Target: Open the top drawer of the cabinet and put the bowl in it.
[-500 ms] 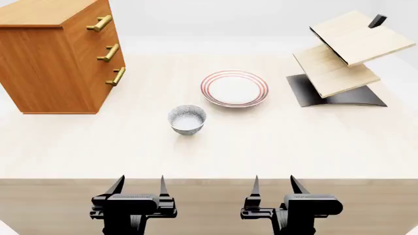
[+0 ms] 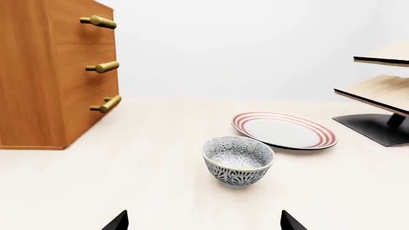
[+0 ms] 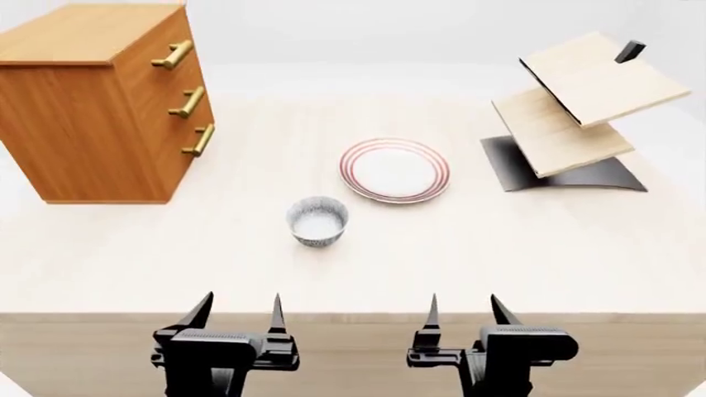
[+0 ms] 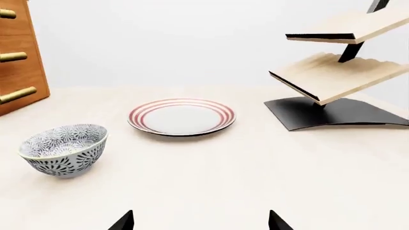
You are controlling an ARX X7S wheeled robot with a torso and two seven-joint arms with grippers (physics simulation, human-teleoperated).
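A pale tabletop carries everything; at its far left stands the cabinet, all three drawers shut, so the top drawer remains to be opened and nothing of the task looks done; a tilted-board rack stands far right; a red-ringed plate lies empty mid-table; the bowl, empty, sits just nearer; the left gripper and right gripper hover wide apart-jawed, holding nothing.

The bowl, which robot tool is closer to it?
Left. The left tool sits just in front of the bowl, slightly to its left. The right tool is farther off to the bowl's right.
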